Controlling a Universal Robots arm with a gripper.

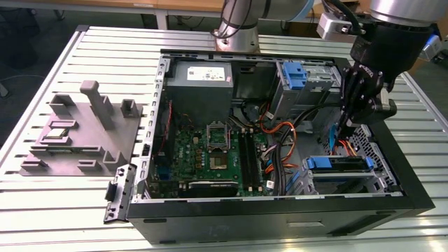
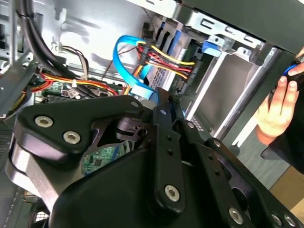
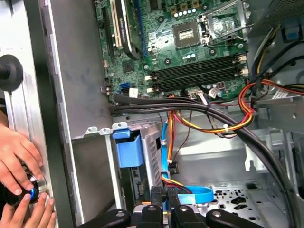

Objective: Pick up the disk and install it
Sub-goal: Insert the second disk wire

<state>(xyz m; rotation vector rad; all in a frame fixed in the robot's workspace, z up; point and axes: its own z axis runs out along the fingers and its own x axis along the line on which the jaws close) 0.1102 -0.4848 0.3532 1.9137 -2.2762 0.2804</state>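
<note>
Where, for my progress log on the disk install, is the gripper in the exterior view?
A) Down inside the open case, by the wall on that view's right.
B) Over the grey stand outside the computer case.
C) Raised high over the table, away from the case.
A: the gripper reaches down into the open computer case, close to its wall on the exterior view's right, above the drive bay.

- The robot arm [image 1: 392, 31] comes down from the upper right of the exterior view, wrist pointing downward.
- Its black gripper [image 1: 350, 122] hangs right of centre; in both wrist views the fingers [image 3: 162, 202] are pressed together, with a blue cable pinched between them.
- A person's hand [image 2: 278, 110] shows at the second wrist view's right edge.
</note>
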